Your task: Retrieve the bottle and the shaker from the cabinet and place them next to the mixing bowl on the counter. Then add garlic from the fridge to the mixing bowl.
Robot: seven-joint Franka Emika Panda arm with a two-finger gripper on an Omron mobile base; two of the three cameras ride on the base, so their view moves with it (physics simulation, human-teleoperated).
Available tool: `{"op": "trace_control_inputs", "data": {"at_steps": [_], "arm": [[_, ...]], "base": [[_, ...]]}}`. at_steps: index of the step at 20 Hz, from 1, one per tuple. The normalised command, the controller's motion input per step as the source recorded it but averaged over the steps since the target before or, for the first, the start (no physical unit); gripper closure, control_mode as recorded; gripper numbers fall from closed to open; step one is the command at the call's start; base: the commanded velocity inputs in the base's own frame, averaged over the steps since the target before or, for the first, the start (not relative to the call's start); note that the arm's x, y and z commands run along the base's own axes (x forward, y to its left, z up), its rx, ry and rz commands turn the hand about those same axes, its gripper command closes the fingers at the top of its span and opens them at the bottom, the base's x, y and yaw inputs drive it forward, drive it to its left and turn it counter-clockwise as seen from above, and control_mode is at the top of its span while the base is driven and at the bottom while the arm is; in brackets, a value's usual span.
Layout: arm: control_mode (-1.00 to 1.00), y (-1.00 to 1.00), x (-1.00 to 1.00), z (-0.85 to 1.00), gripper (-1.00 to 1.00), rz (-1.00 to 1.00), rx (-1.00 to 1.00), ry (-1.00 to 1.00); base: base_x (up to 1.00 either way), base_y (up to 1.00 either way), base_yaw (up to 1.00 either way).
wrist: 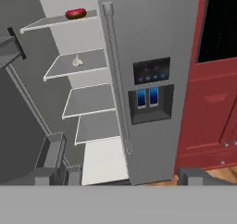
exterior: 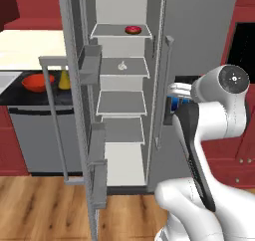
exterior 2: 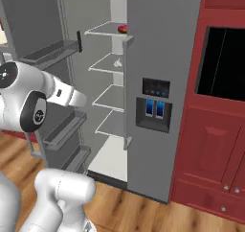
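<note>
The grey fridge [exterior: 199, 31] stands with its left door [exterior: 74, 60] swung open. The small whitish garlic [exterior: 122, 64] lies on the second inner shelf, also seen as the garlic [exterior 2: 117, 62] and the garlic [wrist: 77, 60]. My gripper [wrist: 125, 177] is open and empty, well back from the shelves, facing the shut right door with its dispenser [wrist: 150, 96]. To the left, the red mixing bowl [exterior: 37, 81] sits on the black counter [exterior: 15, 96] with the yellow bottle [exterior: 64, 79] right beside it. The shaker is hidden. A dark red cabinet [exterior: 7, 6] edges the top left corner.
A pink-iced doughnut [exterior: 133, 30] sits on the top fridge shelf. The open door's bins [exterior 2: 52, 53] and long bar handle [exterior: 52, 120] jut out on the left. Red tall cabinets with a dark oven window [exterior 2: 225, 63] stand right of the fridge. The floor is wood.
</note>
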Motion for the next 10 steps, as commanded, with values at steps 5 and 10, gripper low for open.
{"op": "trace_control_inputs", "data": {"at_steps": [5, 10], "arm": [[1.0, 0.0, 0.0, 0.0, -1.0, 0.0, 0.0, 0.0], [1.0, 0.0, 0.0, 0.0, -1.0, 0.0, 0.0, 0.0]], "base": [[0.4, -0.41, 0.45], [0.69, -0.67, 0.43]]}}
